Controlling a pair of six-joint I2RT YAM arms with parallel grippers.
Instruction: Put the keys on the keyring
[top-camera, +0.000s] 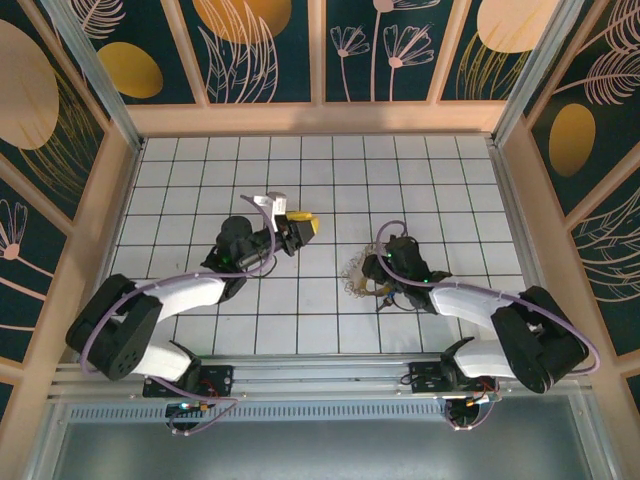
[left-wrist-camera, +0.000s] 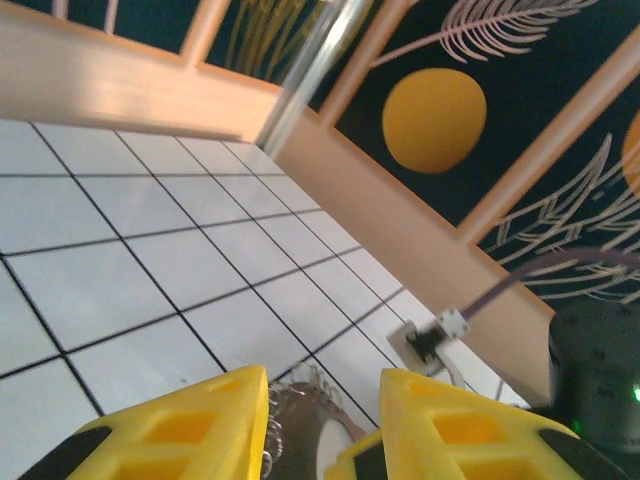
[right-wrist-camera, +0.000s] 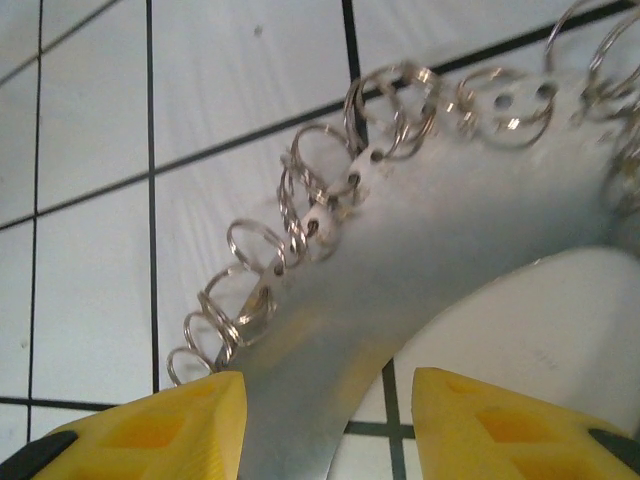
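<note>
The keyring (top-camera: 353, 272) lies on the white tiled floor, right of centre. In the right wrist view it is a broad flat silvery band (right-wrist-camera: 400, 250) with small split rings (right-wrist-camera: 300, 190) strung along its outer edge. My right gripper (top-camera: 372, 282) is down at the ring, open, and the band runs between its yellow fingers (right-wrist-camera: 150, 430). My left gripper (top-camera: 300, 226) hovers open, up and to the left of the ring and apart from it. Its view shows the keyring (left-wrist-camera: 300, 415) beyond its yellow fingers (left-wrist-camera: 190, 420). The blue-headed key is by the keyring.
Wooden walls (top-camera: 320, 118) with dark leaf-pattern panels box in the floor on three sides. A metal rail (top-camera: 320, 372) runs along the near edge by the arm bases. The right arm's black wrist (left-wrist-camera: 600, 370) and cable stand close beside the ring. Bare tiles (top-camera: 320, 170) stretch behind both grippers.
</note>
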